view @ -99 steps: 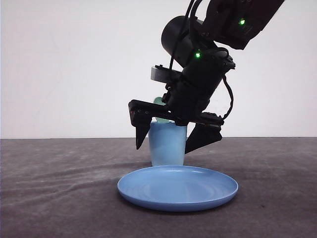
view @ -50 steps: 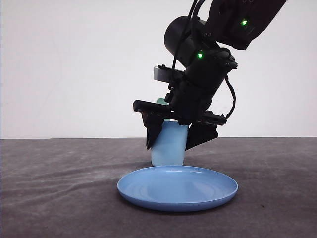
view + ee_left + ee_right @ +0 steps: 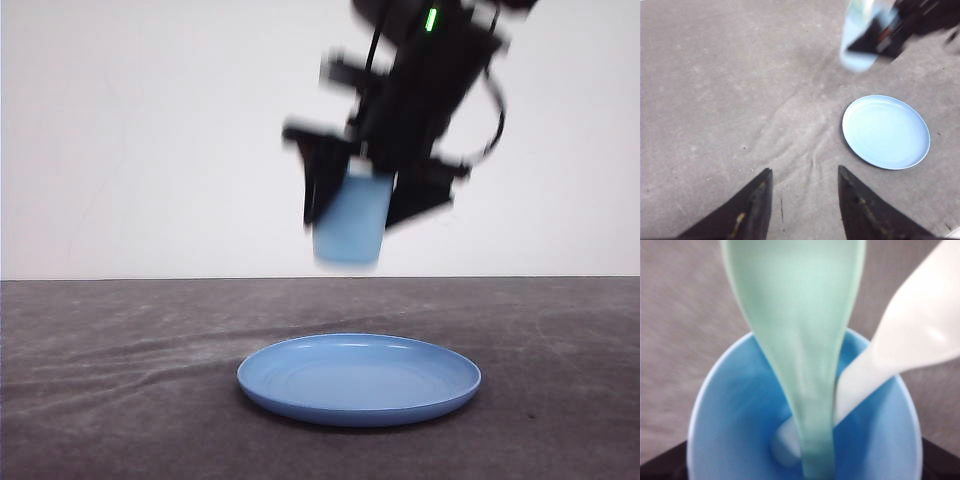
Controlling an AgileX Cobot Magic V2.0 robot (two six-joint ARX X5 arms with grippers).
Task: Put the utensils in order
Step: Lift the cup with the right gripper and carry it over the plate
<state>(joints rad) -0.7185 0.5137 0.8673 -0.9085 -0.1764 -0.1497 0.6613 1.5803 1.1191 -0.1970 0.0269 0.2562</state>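
Observation:
A mint-green spoon [image 3: 800,315] and a white fork [image 3: 910,335] stand handle-down inside the light blue cup [image 3: 730,430], their heads sticking out above its rim. My right gripper [image 3: 360,215] is shut on that cup [image 3: 350,225] and holds it in the air, well above the blue plate [image 3: 358,380]; the image is motion-blurred. Its dark fingers [image 3: 660,467] flank the cup's sides. In the left wrist view the raised cup [image 3: 860,45] hangs beyond the plate [image 3: 886,131]. My left gripper [image 3: 804,172] hovers open over bare cloth, holding nothing.
A grey wrinkled cloth [image 3: 730,90] covers the table. The blue plate lies flat near the front middle with nothing on it. A white wall [image 3: 150,130] stands behind the table.
The right gripper's fingers closed onto the cup where it stood behind the plate, then lifted it off the table with the spoon and fork inside.

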